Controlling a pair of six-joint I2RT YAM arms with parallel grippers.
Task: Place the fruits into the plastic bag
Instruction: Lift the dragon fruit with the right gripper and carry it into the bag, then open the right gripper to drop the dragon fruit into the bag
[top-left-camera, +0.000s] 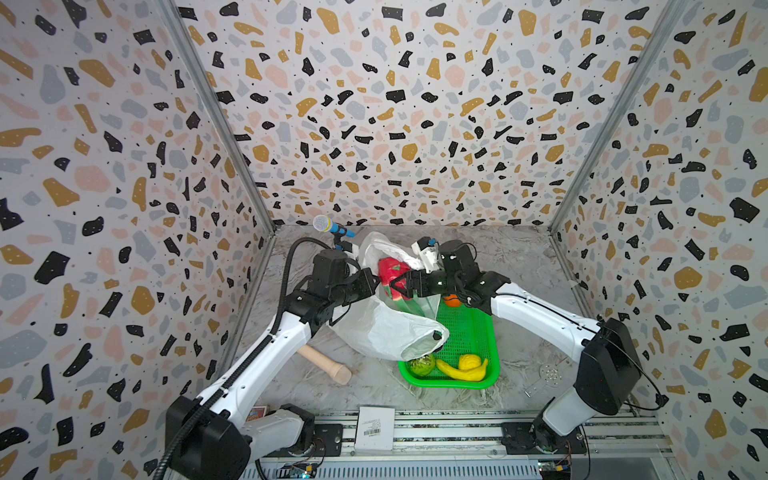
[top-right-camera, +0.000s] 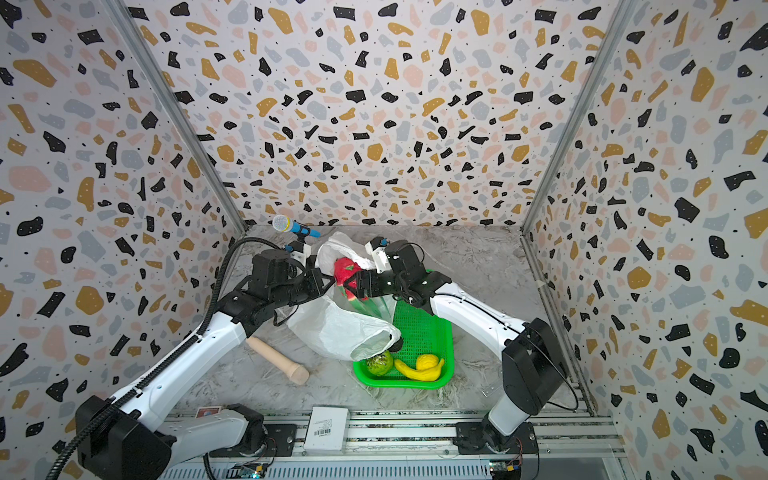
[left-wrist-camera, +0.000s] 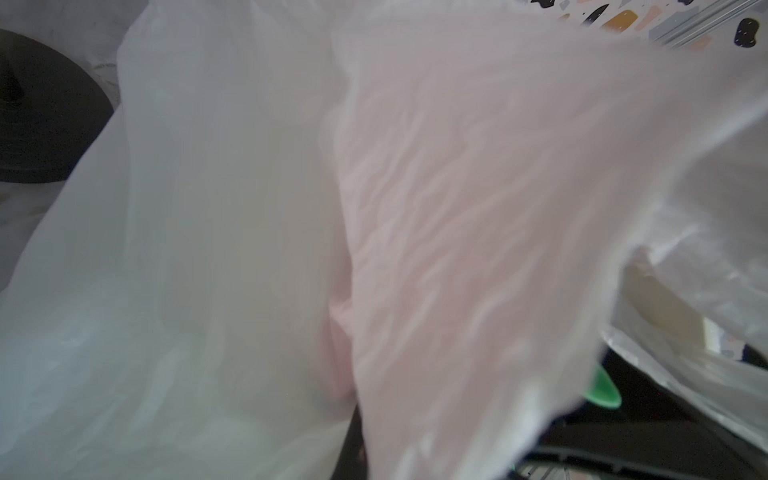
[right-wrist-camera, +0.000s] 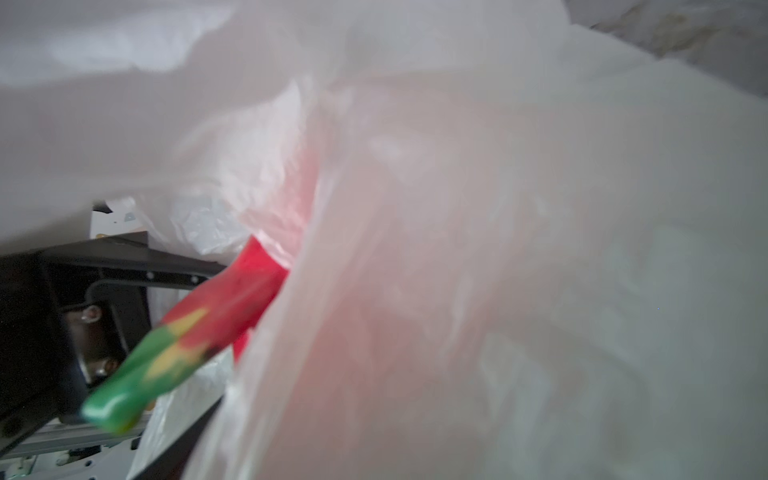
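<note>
The white plastic bag (top-left-camera: 382, 332) hangs crumpled from my left gripper (top-left-camera: 375, 283), which is shut on its upper edge. Bag film fills the left wrist view (left-wrist-camera: 249, 208) and hides the jaws. My right gripper (top-left-camera: 397, 284) reaches in from the right, its fingers wide around the red dragon fruit (top-left-camera: 390, 268) at the bag's mouth. A red and green leaf of the dragon fruit (right-wrist-camera: 232, 307) shows in the right wrist view beside the bag (right-wrist-camera: 540, 249). In the green basket (top-left-camera: 478, 332) lie an orange (top-left-camera: 452, 300), a bumpy green fruit (top-left-camera: 422, 365), a banana (top-left-camera: 459, 372) and a small yellow piece (top-left-camera: 470, 360).
A beige wooden cylinder (top-left-camera: 328, 363) lies on the table left of the bag. A blue microphone (top-left-camera: 330, 226) stands behind the left arm. A white box (top-left-camera: 374, 428) sits on the front rail. The bag's lower loop drapes over the basket's left side.
</note>
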